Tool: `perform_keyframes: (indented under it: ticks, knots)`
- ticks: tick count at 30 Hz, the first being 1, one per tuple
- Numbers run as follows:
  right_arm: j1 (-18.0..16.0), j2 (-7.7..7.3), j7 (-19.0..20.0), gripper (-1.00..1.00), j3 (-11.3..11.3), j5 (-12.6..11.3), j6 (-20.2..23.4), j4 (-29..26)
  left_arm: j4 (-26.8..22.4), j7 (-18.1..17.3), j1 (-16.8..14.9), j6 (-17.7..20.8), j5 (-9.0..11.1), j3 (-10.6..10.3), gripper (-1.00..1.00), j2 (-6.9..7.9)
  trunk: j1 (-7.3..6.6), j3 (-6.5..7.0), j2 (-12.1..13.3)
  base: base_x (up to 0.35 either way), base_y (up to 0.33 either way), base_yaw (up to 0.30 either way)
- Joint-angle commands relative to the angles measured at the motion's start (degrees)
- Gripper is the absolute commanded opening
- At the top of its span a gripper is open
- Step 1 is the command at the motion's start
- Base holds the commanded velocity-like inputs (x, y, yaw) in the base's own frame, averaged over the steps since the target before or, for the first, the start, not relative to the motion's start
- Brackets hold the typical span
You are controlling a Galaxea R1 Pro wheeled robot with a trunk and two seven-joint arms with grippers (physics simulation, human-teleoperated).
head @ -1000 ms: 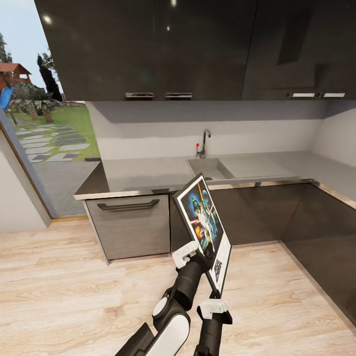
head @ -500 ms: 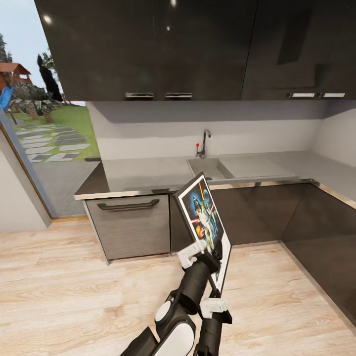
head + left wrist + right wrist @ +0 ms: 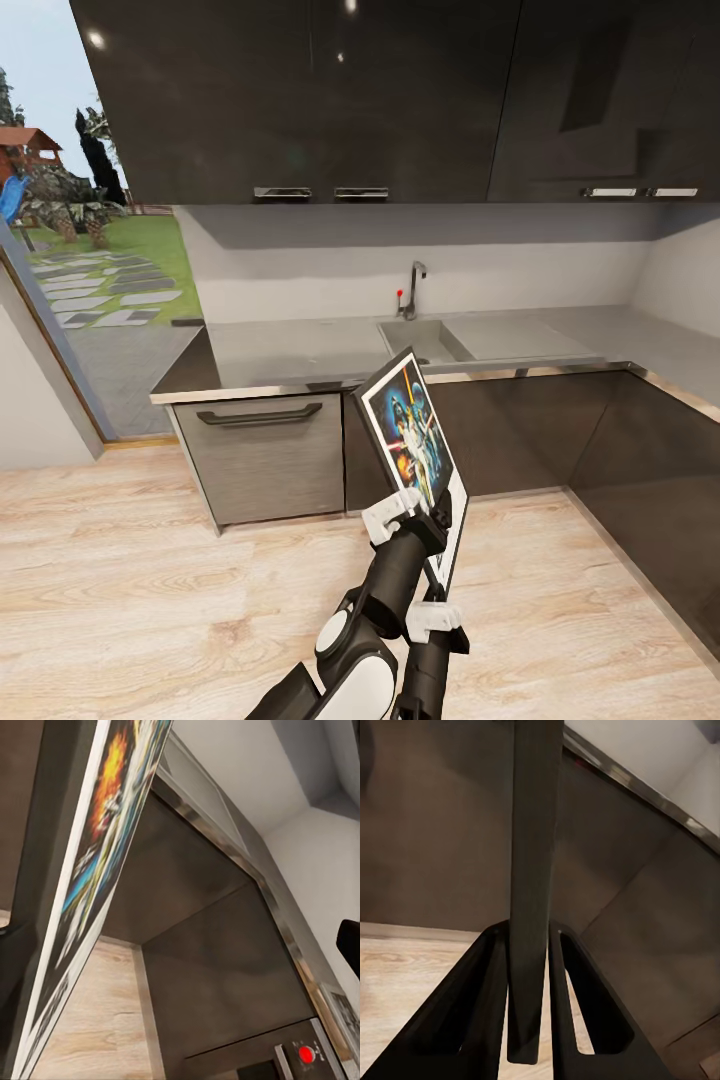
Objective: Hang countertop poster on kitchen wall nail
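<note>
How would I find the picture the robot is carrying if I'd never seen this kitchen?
Start at the long grey kitchen countertop with the sink and tap. In front of its dark cabinets, above the wooden floor, the robot's arms hold up a tilted flat rectangle: the poster. It is the only colourful thing there, black-framed, with bright figures on dark blue.

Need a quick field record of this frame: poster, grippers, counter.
poster: off the counter, held up tilted in front of the cabinets, art facing the right side
right gripper: shut on the poster's edge, fingers either side of the frame
left gripper: at the poster's lower face; grip cannot be told
kitchen countertop: sink and tap behind the poster
</note>
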Motion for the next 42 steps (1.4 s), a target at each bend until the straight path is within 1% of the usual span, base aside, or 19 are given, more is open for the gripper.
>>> perform_keyframes:
  ticks: [1,14,18,21,22,26,30,36,42]
  knots:
    - [-0.1,0.0,-0.1,-1.0,0.0,-0.1,-0.7,0.0,0.0,0.2,-0.1,-0.5,0.6,-0.1,1.0,0.0,0.01,-0.07,-0.1,0.0,0.0,0.0]
    - [-0.3,0.0,0.0,-1.0,-0.5,-0.2,-0.7,-0.2,0.0,0.2,-0.1,-0.5,0.6,-0.1,1.0,0.0,0.01,-0.07,-0.1,0.0,0.0,0.0]
    - [-0.5,0.0,0.0,-1.0,-0.7,-0.5,-0.8,-0.3,0.0,0.2,-0.1,-0.5,0.6,-0.1,1.0,0.0,0.01,-0.07,-0.1,0.0,0.0,0.0]
    - [-0.8,0.0,0.1,-1.0,-1.3,-1.0,-0.8,-0.3,0.0,0.2,-0.1,-0.5,0.6,-0.1,1.0,0.0,0.01,-0.07,-0.1,0.0,0.0,0.0]
    - [-1.0,0.0,0.2,-1.0,-2.0,-1.4,-0.8,-0.3,0.0,0.2,-0.1,-0.5,0.6,-0.1,1.0,0.0,0.01,-0.07,-0.1,0.0,0.0,0.0]
    - [-1.2,0.0,0.5,-1.0,-3.0,-1.8,-0.8,-0.3,0.0,0.2,-0.1,-0.5,0.6,-0.1,1.0,0.0,0.01,-0.07,-0.1,0.0,0.0,0.0]
    - [-1.4,0.0,0.6,-1.0,-3.6,-2.1,-0.8,-0.3,0.0,0.2,-0.1,-0.5,0.6,-0.1,1.0,0.0,0.01,-0.07,-0.1,0.0,0.0,0.0]
    - [-1.7,-0.01,0.7,-1.0,-3.9,-2.7,-0.9,-0.3,0.0,0.2,-0.1,-0.5,0.6,-0.1,1.0,0.0,0.01,-0.07,-0.1,0.0,0.0,0.0]
    - [-1.7,-0.63,1.5,-1.0,-4.6,-3.9,-1.1,-0.2,0.0,0.2,-0.1,-0.5,0.6,-0.1,1.0,0.0,0.01,-0.07,-0.1,0.0,0.0,0.0]
